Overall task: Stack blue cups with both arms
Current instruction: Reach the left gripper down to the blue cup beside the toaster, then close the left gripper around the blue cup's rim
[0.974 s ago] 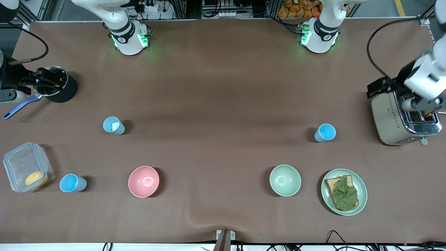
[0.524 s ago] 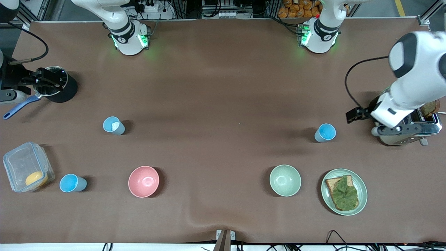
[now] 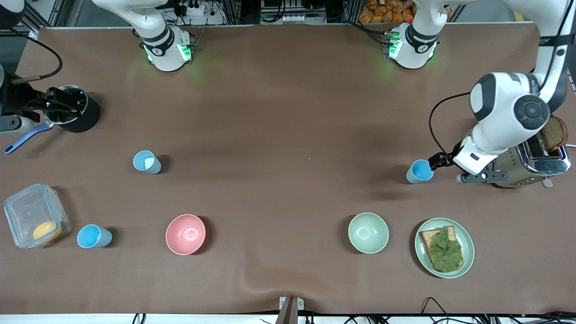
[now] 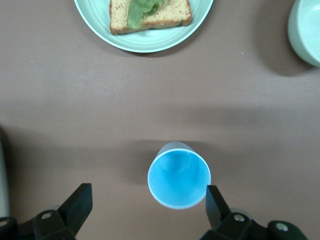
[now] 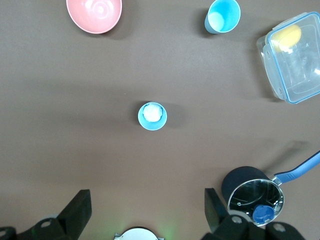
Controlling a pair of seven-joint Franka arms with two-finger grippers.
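Three blue cups stand upright on the brown table. One cup is at the left arm's end, beside the toaster. My left gripper hangs above it, open and empty; the cup shows between its fingers, closer to one fingertip. In the front view the left hand is between this cup and the toaster. A second cup holds something white. A third cup stands nearer the front camera. My right gripper is open and empty, high over its own base, and shows at the left edge of the front view.
A toaster with a toast slice stands at the left arm's end. There are also a green plate with toast and lettuce, a pale green bowl, a pink bowl, a clear lidded box and a black pot.
My left arm has swung from over the toaster toward the nearby blue cup, and its hand is now beside it. The cups and the right arm have not moved.
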